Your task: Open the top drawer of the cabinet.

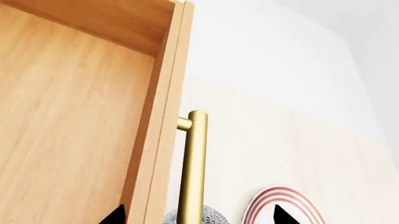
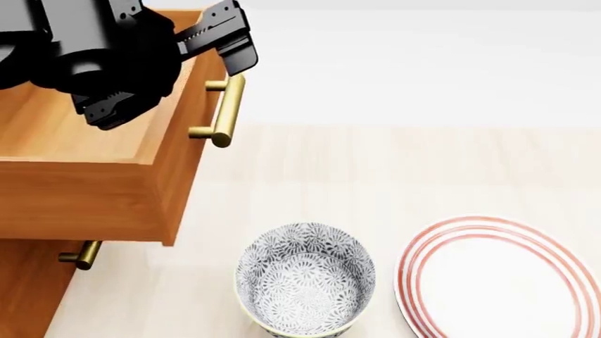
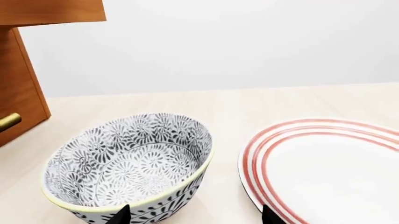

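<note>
- Top drawer: pulled well out of the cabinet, at the head view's left; front panel overhangs the floor, pale wood interior exposed. Judged: opening is not done yet; how much travel remains can't be told, since the rails are out of view.
- Brass bar handle: on the drawer front, free of any grip in the head view. In the left wrist view the same handle runs between the two dark fingertips, nothing pressing on it.
- Left gripper: above the drawer's front edge, by the handle; jaws spread apart, holding nothing. Judged: one finger inside the drawer behind its front panel, arm prob. about to pull it further out.
- Lower drawer handle: visible under the open drawer; that drawer appears closed.
- Right gripper: low over the floor, w/ only its fingertips in frame; spread wide, empty, not involved.
- Patterned bowl and red-ringed plate: side by side on the pale floor, in front of the cabinet, apart from the drawer; not part of the task.
- Left to do, judged: pulling the drawer further open, then a final retreat of the left arm.
</note>
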Tool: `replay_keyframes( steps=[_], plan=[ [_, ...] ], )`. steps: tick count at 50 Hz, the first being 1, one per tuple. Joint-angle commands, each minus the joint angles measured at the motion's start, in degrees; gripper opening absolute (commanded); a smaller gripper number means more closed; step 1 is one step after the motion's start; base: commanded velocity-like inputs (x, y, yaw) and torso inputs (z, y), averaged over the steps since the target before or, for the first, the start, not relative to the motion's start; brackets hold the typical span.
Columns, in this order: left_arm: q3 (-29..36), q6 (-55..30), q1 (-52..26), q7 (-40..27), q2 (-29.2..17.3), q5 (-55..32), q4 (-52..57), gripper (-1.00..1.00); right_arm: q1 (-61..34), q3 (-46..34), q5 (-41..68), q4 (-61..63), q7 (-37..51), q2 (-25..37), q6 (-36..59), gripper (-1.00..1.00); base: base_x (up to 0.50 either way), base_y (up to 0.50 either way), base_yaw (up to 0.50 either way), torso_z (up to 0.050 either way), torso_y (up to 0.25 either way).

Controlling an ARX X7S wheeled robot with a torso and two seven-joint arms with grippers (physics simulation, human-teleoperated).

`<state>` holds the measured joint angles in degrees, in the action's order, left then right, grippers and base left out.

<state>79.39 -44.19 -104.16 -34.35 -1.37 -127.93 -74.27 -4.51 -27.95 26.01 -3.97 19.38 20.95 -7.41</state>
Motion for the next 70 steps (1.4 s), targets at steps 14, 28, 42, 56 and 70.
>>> replay_keyframes(
  steps=[14,28,42,56,70],
  plan=[
    [15.93,7.6,-2.16,4.57,1.37,-21.25,4.99,1.0,0.13,0.71,-1.16,0.29,-1.11,-0.71,-0.34,1.0,0.0,0.0,0.0,0.0,0.001],
    [14.88,9.62,-1.98,5.73,1.37,-20.05,8.19,1.0,0.22,0.47,-1.17,0.46,-1.09,-0.54,-0.36,1.0,0.0,0.0,0.0,0.0,0.0],
    [13.73,11.48,-2.4,7.3,1.37,-19.15,13.17,1.0,0.16,0.16,-1.29,-0.02,-1.41,-0.54,-0.82,1.0,0.0,0.0,0.0,0.0,0.0],
    [12.7,14.43,-4.45,7.91,1.37,-20.0,18.65,1.0,0.34,-0.1,-0.92,0.37,-1.47,-0.36,-0.53,1.0,0.0,0.0,0.0,0.0,0.0],
    [11.83,20.76,-6.06,9.2,1.37,-23.21,23.12,1.0,0.21,-0.2,-0.79,-0.11,-1.67,-0.41,-0.82,1.0,0.0,0.0,0.0,0.001,0.003]
  ],
)
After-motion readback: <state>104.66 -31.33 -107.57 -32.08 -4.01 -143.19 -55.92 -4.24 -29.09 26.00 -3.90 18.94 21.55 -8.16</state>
